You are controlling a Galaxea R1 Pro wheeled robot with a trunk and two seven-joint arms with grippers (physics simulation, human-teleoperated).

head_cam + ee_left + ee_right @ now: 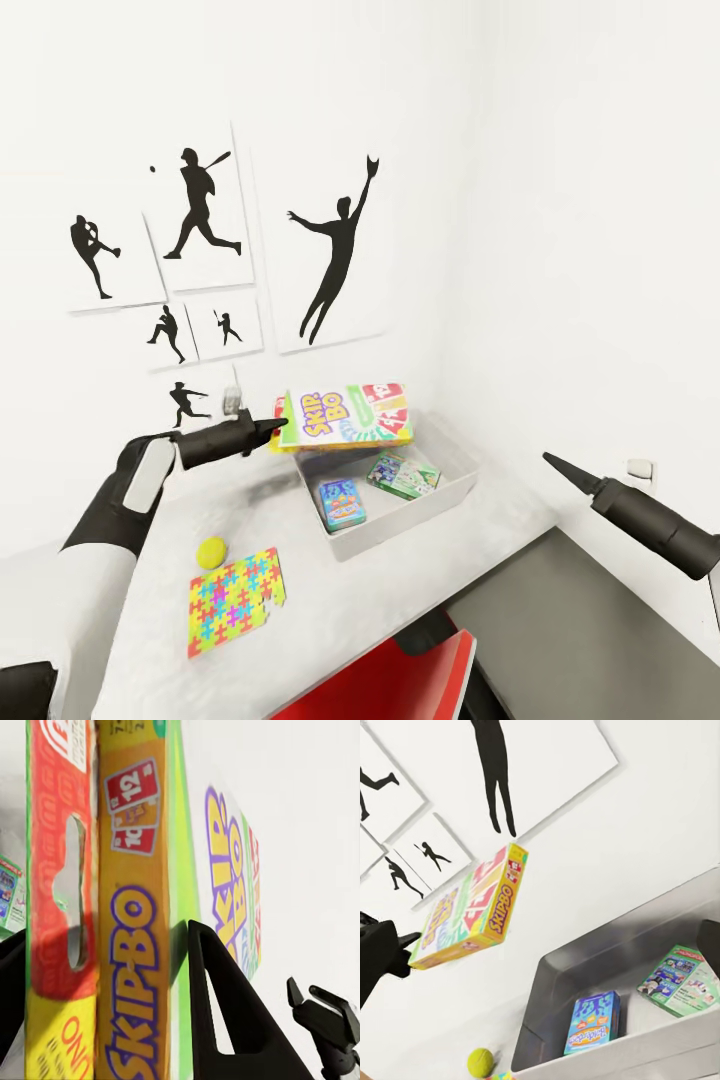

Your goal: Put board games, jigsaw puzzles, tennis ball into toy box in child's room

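The left gripper [272,432], clamped on the card game box [350,417] at frame centre, holds it over the toy box [455,490]; next, I judge, lower and release.

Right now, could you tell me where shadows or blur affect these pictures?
Head view: soft, even light, a faint shadow on the table beside the toy box. Left wrist view: the box sits very close and looks slightly soft, and a finger is a dark silhouette. Right wrist view: the toy box inner wall is shaded.
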